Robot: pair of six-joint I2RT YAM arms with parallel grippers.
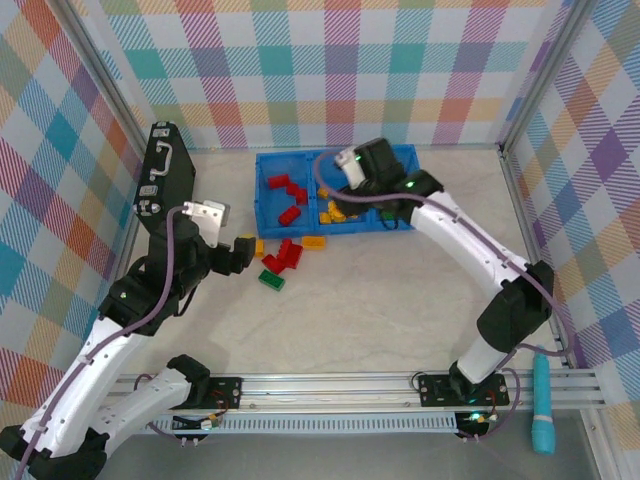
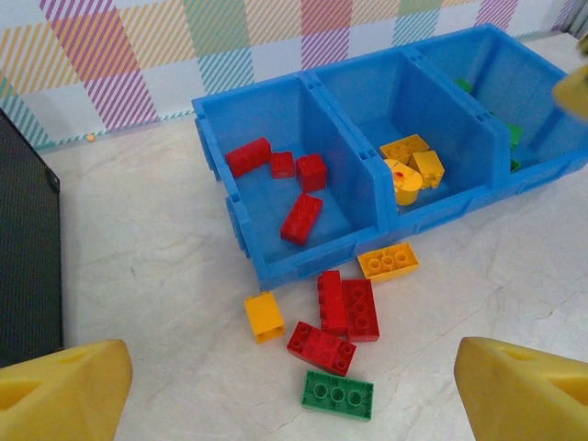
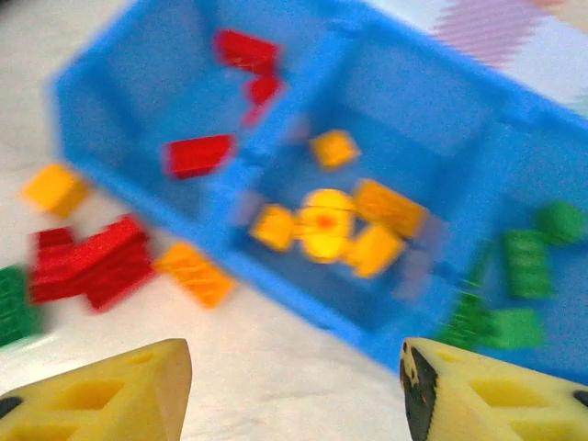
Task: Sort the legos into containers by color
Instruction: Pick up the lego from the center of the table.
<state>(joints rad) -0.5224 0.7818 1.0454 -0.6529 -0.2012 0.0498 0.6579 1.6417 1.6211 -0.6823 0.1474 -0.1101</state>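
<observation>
Status: blue bin is moulded plastic, rectangular, with low walls and 2 dividers making 3 compartments. It sits on the marbled off-white table near the plaid back wall.

Legos are glossy studded bricks. The left wrist view is sharp:
- 4 red bricks in the left compartment
- yellow-orange pieces, 1 of them round, in the middle compartment
- green bits in the right compartment
- loose just in front of the bin: 3 red bricks in a touching cluster, a yellow-orange plate, a small yellow-orange block and a green brick

The right wrist view is blurred but shows the green bricks better. The top view adds the black case with metal latches, beside the left arm.

Left gripper has its yellow fingers spread wide, high over the loose pile. Right gripper is also wide, above the bin's front wall.
</observation>
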